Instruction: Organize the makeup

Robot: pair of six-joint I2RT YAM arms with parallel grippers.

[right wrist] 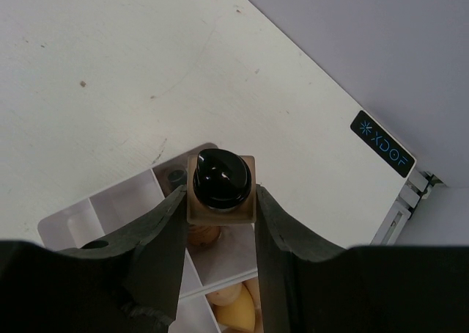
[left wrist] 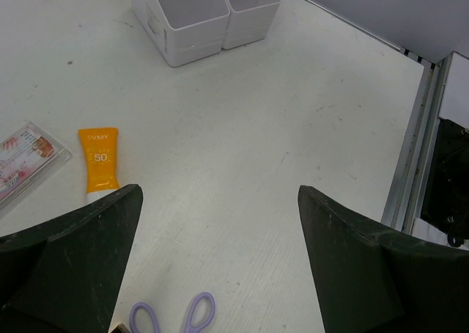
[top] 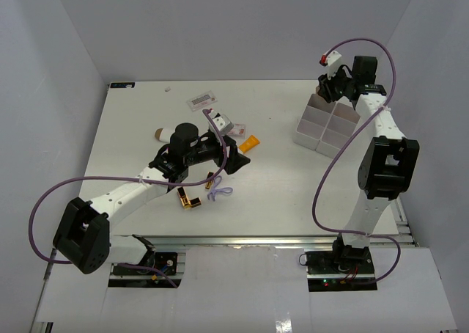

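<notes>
On the left part of the bench (top: 278, 194), a small tan thing (top: 157, 135) is half hidden behind the left arm (top: 124, 194). What it is cannot be told. Two gold and black lipsticks (top: 187, 199) are seen lying just beside that arm, near the front edge. A pair of purple-handled scissors is cut off at the bottom of the left wrist view. The left jaws are spread wide and nothing is held between them. A flat clear packet (left wrist: 26, 157) is cut off at the left edge of that view, and an orange tube (left wrist: 99, 164) lies just beside it, its lower end hidden by one jaw.

Farther right, a white tray (top: 304, 136) stands on the bench, well apart from the tube. The right jaws are clamped on a tan bottle (right wrist: 220, 183) with a black cap, held upright over the tray. Beige sponges (right wrist: 234, 311) are seen in the tray, partly hidden by the jaws.
</notes>
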